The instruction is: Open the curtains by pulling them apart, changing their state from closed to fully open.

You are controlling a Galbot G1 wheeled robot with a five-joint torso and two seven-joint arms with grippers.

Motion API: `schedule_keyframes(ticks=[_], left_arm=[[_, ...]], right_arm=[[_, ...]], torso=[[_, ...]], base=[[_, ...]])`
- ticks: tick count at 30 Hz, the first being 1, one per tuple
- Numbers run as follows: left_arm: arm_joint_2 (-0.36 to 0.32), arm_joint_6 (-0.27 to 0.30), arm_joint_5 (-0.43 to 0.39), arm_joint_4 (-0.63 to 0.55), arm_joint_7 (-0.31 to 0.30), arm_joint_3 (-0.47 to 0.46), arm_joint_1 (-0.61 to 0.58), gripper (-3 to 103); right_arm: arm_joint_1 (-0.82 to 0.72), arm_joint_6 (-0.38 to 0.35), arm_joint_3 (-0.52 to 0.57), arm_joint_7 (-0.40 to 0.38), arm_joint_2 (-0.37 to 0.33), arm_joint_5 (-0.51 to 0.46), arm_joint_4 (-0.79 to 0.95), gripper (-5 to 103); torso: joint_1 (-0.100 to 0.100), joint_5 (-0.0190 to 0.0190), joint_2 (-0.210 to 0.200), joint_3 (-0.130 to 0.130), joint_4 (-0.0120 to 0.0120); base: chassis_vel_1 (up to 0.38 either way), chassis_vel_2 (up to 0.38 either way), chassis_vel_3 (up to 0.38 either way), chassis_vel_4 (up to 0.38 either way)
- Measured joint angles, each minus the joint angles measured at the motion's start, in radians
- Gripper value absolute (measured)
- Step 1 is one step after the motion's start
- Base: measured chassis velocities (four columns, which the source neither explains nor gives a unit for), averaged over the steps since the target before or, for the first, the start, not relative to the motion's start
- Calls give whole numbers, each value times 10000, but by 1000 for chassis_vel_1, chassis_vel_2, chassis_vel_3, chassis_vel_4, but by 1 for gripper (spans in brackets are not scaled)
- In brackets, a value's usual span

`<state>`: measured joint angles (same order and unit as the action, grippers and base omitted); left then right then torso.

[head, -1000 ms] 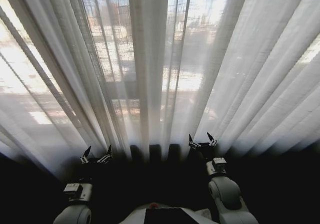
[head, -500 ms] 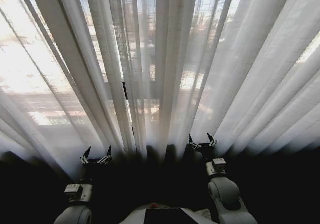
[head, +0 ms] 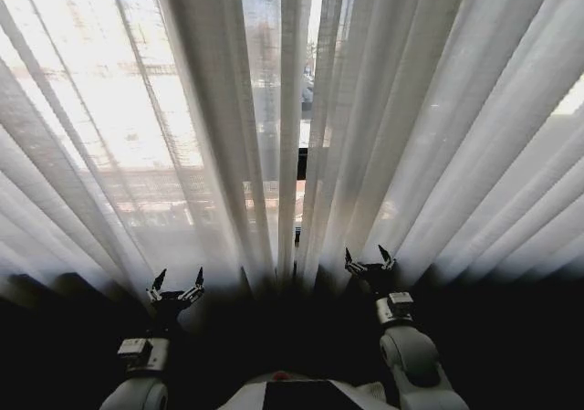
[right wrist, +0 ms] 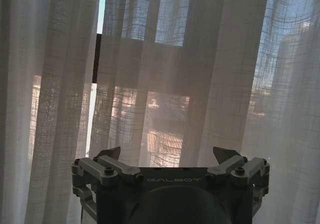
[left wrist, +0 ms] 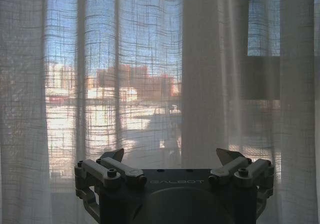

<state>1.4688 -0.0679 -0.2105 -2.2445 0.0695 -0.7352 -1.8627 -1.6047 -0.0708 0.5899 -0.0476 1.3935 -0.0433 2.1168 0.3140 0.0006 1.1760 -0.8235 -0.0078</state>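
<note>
We face the curtains (head: pixel 411 136), two sheer pleated panels that hang across the whole window in front of us. A narrow gap runs between them near the middle of the head view, where a dark window frame bar (head: pixel 302 163) and a slice of sky show through. Our left end effector (head: pixel 176 289) sits low on the left, fingers spread apart and holding nothing, just short of the fabric's lower part. Our right end effector (head: pixel 369 262) sits low on the right, likewise released and empty, near the pleats. In both wrist views the fabric hangs just beyond the spread fingers (left wrist: pixel 120 170), with buildings showing faintly through the weave.
</note>
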Motion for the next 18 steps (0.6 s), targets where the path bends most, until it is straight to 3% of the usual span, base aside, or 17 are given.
schedule_keyframes(ticks=[8,18], left_arm=[[64,-12,101,-75,0,8,-27,100],[156,-75,158,-172,16,35,-97,100]], right_arm=[[432,-183,-44,17,-131,-415,-468,100],[2008,-977,-83,12,-332,-1017,-1517,100]], torso=[[-1,-9,1,1,1],[-1,1,-2,-2,1]], base=[[173,174,-185,-176],[-32,-19,24,13]])
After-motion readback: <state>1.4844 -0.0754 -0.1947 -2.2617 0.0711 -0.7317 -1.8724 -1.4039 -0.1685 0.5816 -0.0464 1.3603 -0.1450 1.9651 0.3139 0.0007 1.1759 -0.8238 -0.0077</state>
